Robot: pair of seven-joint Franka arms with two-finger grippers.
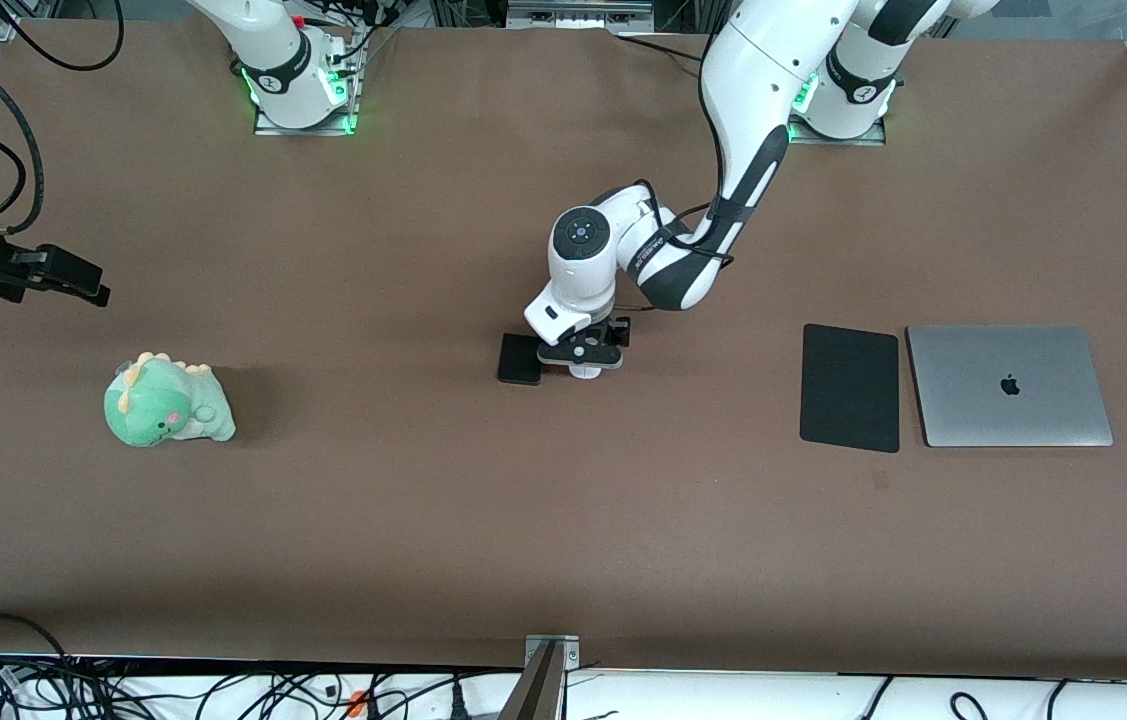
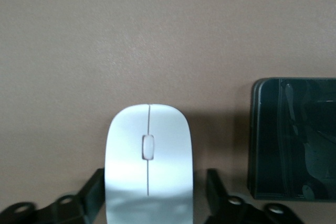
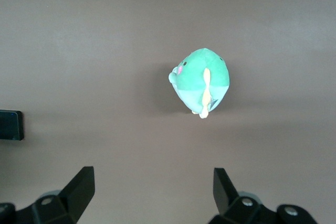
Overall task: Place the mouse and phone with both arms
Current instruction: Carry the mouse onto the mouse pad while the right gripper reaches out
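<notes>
While your right gripper [image 3: 149,192] waits released, your left gripper [image 2: 149,192] straddles the mouse [image 2: 148,161] beside the phone [image 1: 520,358] on the brown surface [image 1: 423,520], fingers not visibly clenched.

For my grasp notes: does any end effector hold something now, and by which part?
Cannot be told: the left end effector straddles the mouse sides, contact unclear. The right end effector holds nothing.

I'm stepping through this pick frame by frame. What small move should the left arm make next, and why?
Probably finish closing the left tool on the mouse. Its fingers flank the mouse's sides with slight gaps, and the mouse rests on the table beside the phone. The right tool waits open above the plush dinosaur.
</notes>
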